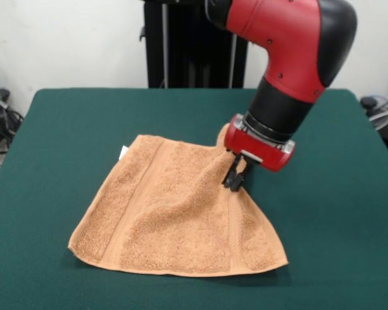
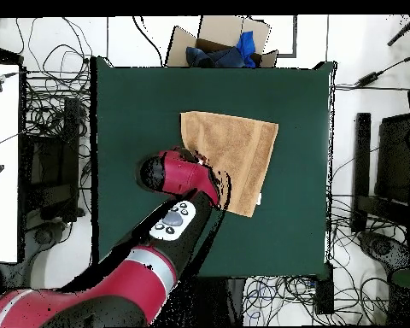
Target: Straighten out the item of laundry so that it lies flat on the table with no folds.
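Note:
The tan terry-cloth towel [image 1: 174, 206] lies mostly spread on the dark green table [image 1: 64, 129], with flat woven bands near its left and right sides and a small white tag [image 1: 123, 153] at its far left corner. Its far right corner is bunched and raised off the table. My gripper [image 1: 235, 180] hangs from the red wrist and is shut on that raised corner. In the overhead view the towel [image 2: 238, 149] sits near the table's middle [image 2: 131, 102], and the red arm [image 2: 178, 175] hides the gripper and the towel's lower left corner.
A cardboard box with blue cloth [image 2: 221, 47] stands just past the table's top edge in the overhead view. Cables lie on the floor around the table. The black pedestal [image 1: 194, 45] stands behind the table's far edge.

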You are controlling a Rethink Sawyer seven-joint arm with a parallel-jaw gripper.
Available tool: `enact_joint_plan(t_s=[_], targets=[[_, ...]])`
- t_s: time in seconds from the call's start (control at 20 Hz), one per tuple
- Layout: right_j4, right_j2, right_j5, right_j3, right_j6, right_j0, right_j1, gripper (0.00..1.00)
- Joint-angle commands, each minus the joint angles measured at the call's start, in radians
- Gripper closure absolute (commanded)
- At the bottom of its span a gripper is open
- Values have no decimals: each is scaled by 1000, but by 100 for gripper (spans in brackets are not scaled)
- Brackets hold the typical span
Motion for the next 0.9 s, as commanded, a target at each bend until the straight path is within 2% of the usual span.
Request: enact_joint_plan(t_s=[0.05,0.25,0.55,0.9], targets=[[-89,189,70,87,9,-66,-12,100],[-132,245,83,108,-9,-117,-35,100],[-163,246,75,87,44,-109,-24,100],[-160,239,67,66,88,-88,-18,100]])
